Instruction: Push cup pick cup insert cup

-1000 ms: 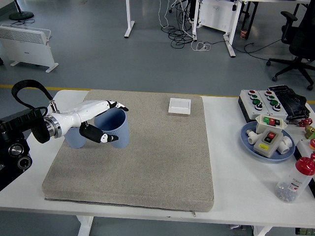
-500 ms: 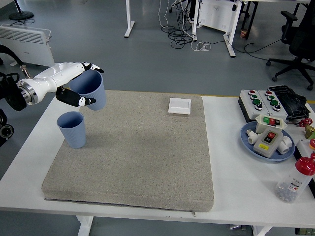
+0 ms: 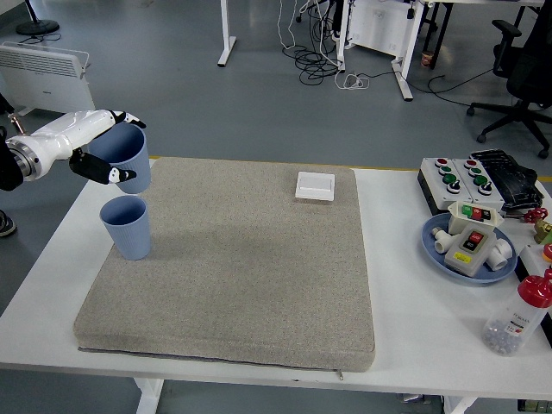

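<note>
One blue cup stands upright on the grey mat near its left edge. A second blue cup hangs in the air just above and behind it, tilted slightly. My left hand is shut on that raised cup, with white fingers over its rim and the dark thumb on its side. The left arm comes in from the upper left edge. The right arm does not show.
A small white square box lies at the mat's far edge. At the right stand a button box, a blue plate with parts and a red-capped bottle.
My left hand lifted one cup away from beside the other, raised it, then carried it left until it hangs over the standing cup.
</note>
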